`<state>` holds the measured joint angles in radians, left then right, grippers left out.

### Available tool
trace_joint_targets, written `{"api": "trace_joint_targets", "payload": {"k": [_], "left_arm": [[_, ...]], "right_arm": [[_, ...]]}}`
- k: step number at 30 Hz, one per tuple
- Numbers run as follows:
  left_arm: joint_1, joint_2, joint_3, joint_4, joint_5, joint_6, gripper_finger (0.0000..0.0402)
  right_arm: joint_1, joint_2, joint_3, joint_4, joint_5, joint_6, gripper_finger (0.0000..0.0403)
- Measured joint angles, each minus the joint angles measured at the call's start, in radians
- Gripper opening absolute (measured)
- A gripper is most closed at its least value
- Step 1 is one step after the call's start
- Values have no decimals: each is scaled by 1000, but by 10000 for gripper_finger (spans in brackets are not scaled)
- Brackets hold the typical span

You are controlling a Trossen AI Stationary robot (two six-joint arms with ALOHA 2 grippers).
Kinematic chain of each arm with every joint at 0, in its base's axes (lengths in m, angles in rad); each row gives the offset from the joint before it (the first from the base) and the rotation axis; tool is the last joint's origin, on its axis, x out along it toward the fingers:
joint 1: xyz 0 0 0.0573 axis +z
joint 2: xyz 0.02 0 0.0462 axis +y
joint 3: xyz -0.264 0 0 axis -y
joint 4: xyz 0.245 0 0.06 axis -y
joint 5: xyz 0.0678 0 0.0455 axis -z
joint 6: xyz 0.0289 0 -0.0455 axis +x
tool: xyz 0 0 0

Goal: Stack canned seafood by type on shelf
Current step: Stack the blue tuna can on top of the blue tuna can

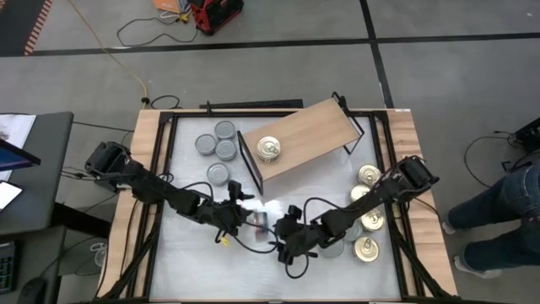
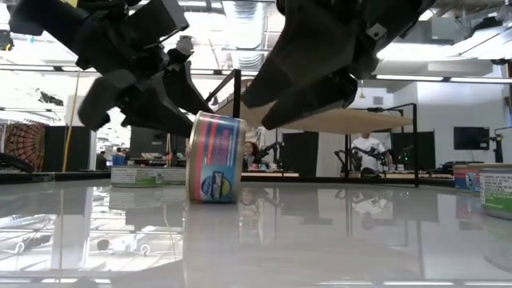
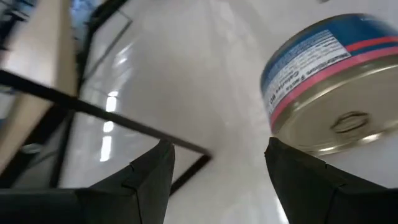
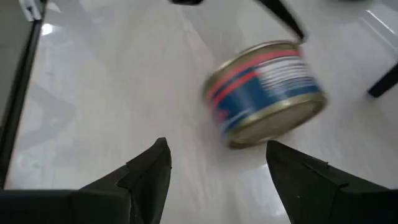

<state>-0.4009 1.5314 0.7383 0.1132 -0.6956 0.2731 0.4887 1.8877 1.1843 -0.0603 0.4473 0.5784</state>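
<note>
One blue-and-pink banded tin [image 2: 216, 158] stands on edge between two open, empty tools.

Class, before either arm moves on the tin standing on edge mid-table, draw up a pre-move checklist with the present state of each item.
1. Tin on edge free of both grippers: ok.
2. Left gripper jaws open: ok.
3. Right gripper jaws open: ok.
4. Tin lying flat for a top grasp: not ok, it stands on its rim.
5. Shelf has bare board beside its one tin: ok.
6. Which type this tin belongs to: cannot tell.
</note>
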Motion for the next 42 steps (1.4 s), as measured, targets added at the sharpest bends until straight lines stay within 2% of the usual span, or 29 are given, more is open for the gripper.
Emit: {"api": "trace_joint_targets", "payload": {"k": [3,10,15,20,32,42], "left_arm": [[0,0,0,1,-65,-10,240],[-14,0,0,-14,63,-129,240],[-54,0,0,-37,58,-161,240],[-98,0,0,-36,9,-182,240],[-121,42,0,55,9,-229,240],[-174,162,38,178,-155,-187,240]], "right_arm": [[2,0,0,5,-1,-1,285],[-23,0,-15,-2,3,-12,285],[-61,0,-52,9,12,-11,285],[-81,0,-64,6,129,-22,285],[-159,-1,-64,-90,156,-18,285],[-192,-1,-64,49,88,-134,285]]}}
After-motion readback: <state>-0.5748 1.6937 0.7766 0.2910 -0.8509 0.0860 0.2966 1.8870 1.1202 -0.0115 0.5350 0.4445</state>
